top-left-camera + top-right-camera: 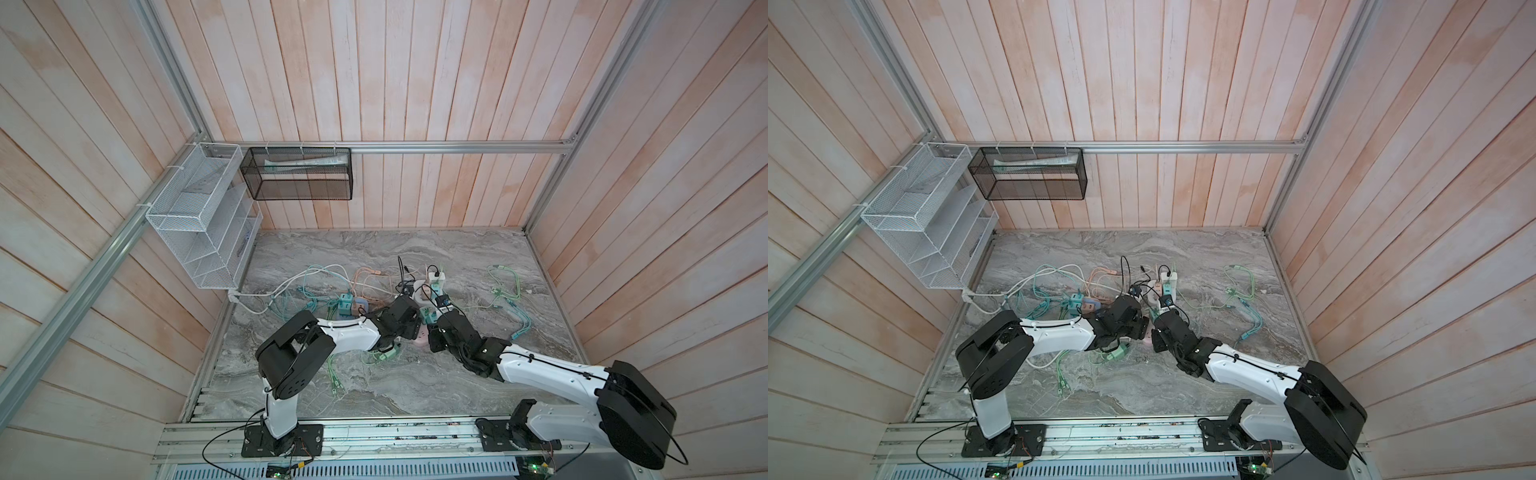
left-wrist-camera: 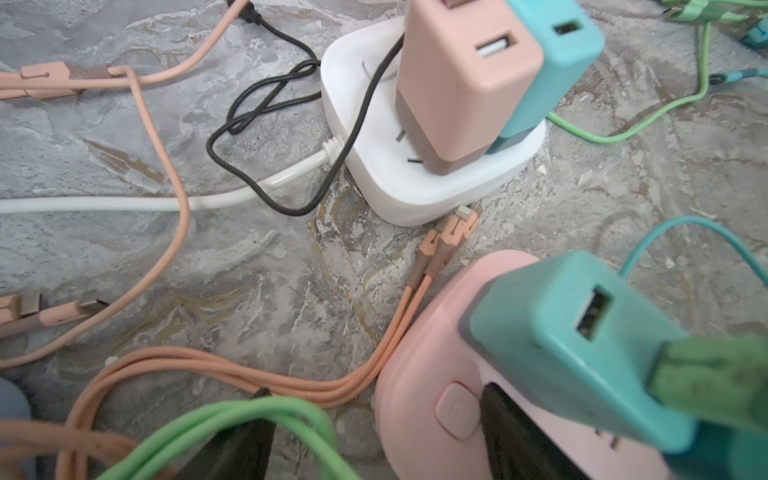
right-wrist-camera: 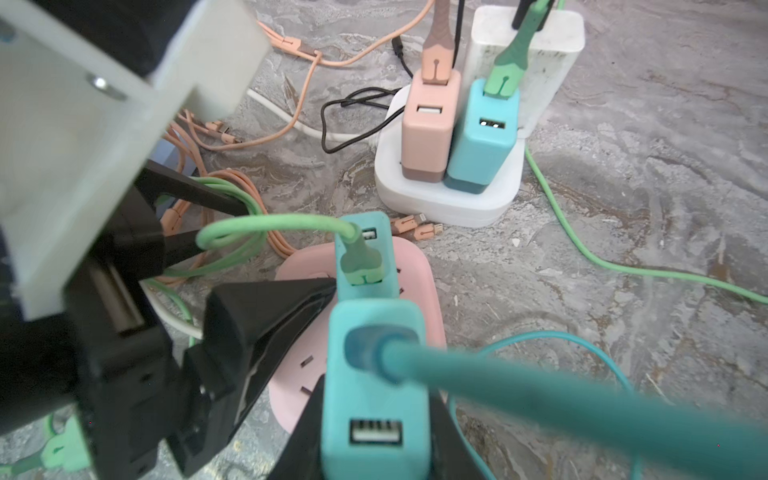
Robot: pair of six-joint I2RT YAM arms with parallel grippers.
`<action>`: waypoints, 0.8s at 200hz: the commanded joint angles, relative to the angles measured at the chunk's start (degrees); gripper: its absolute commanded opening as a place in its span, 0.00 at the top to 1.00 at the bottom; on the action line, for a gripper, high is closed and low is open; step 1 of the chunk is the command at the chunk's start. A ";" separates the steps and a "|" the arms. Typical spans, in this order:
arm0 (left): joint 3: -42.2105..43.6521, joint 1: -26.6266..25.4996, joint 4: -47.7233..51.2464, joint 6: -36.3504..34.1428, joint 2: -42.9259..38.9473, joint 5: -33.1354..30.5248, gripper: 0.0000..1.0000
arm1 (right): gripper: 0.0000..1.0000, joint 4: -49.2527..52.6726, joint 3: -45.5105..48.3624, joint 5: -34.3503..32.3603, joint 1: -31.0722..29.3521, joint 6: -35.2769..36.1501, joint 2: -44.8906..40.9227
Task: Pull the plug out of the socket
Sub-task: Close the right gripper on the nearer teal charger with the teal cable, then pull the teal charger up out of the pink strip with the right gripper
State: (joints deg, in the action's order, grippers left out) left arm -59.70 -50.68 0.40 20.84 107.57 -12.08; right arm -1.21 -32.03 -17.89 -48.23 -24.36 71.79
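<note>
The pink socket (image 3: 286,380) lies on the marble table, mostly hidden under both wrists in both top views (image 1: 420,340). One teal plug stands on it; another is lifted off it. My right gripper (image 3: 374,449) is shut on the nearer teal plug (image 3: 374,374), which carries a teal cable; its base is hidden. The farther teal plug (image 2: 561,345) holds a green cable. My left gripper (image 2: 376,415) is partly shut. One of its fingers (image 2: 511,432) rests on the socket's top beside the button, and the other stands off the socket's edge among green cables.
A white socket (image 2: 415,187) with a pink and a teal charger stands just behind, next to a white block adapter (image 3: 536,54). Loose orange, green, black and white cables cover the table around both grippers. A white wire basket (image 1: 199,220) and a black one (image 1: 299,174) hang on the back left walls.
</note>
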 commanded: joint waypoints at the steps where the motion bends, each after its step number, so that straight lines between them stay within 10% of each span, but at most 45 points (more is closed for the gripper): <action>1: 2.57 -0.44 11.91 -1.18 4.62 0.31 0.21 | 1.00 0.99 -3.49 0.89 -0.70 1.32 3.03; 51: 4.65 -0.44 9.60 -1.39 2.34 1.11 0.21 | 1.00 0.36 1.20 -2.95 0.13 -0.55 -2.54; 160: 8.65 -0.83 5.20 -4.42 -1.45 3.03 0.21 | 1.00 -8.98 14.15 18.18 15.24 -5.55 -14.92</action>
State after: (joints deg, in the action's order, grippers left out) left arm -54.89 -50.92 -3.03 19.75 104.73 -10.72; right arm -7.16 -19.42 -5.89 -35.64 -27.68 59.09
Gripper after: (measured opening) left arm 0.791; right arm 0.261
